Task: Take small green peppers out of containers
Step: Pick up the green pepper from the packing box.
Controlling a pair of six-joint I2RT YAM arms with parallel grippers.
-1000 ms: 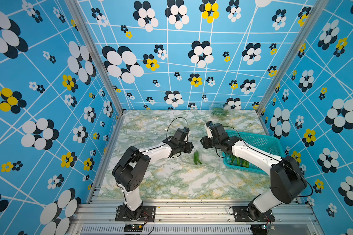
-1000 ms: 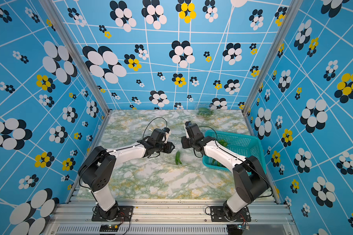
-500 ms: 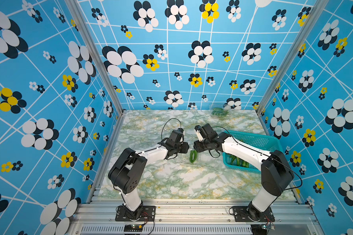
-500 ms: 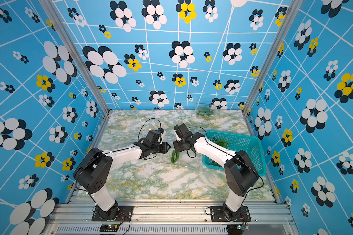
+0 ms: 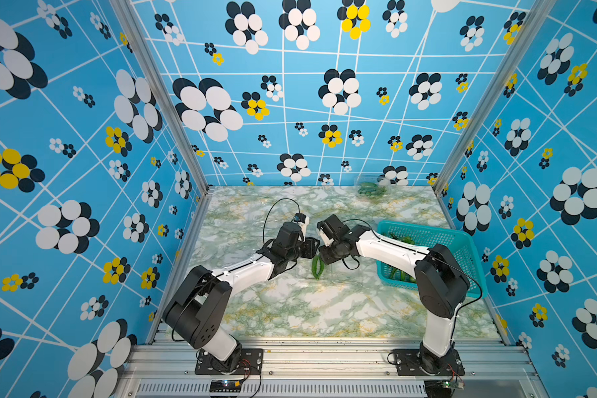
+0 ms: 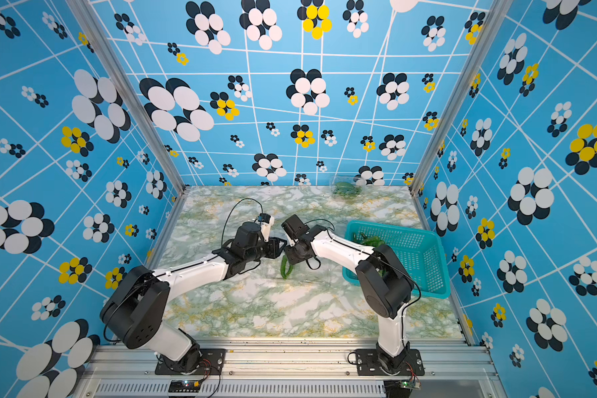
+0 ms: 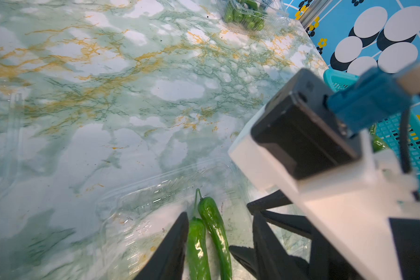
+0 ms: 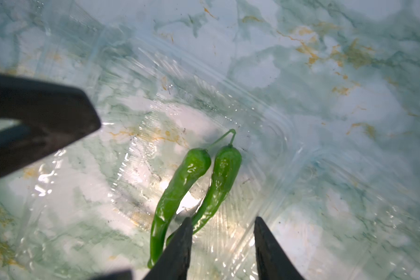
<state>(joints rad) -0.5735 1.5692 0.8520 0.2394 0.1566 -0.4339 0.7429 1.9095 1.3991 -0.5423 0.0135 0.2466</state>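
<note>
**A:** The green marbled worktop [image 5: 307, 310] sits inside blue flowered walls, and you have both arms meeting at its middle. Why so close together?

**B:** Your right gripper [image 8: 223, 219] is the one picking. Its jaws stand apart with nothing between them, low over the thin ends of the two peppers [image 8: 180, 184]. One tip shows right beside a finger.

**A:** And your left gripper [image 5: 315, 246]?

**B:** Its jaws are apart too, and I can see nothing clamped. It hangs over the same open clear box [image 8: 141, 150]. I'd guess it is there to steady the flimsy plastic so the box doesn't lift with a pepper. Whether it actually touches the box, I cannot tell.

**A:** How do the peppers lie?

**B:** They lie side by side on the box floor, close together, with their stems pointing away from your right gripper.

**A:** And further out?

**B:** The teal basket [image 5: 424, 230] sits by the right edge, within easy reach of your right arm, and there is green already inside it. A second clear box [image 5: 371, 187], with green inside, waits at the far edge towards the right corner.
</note>
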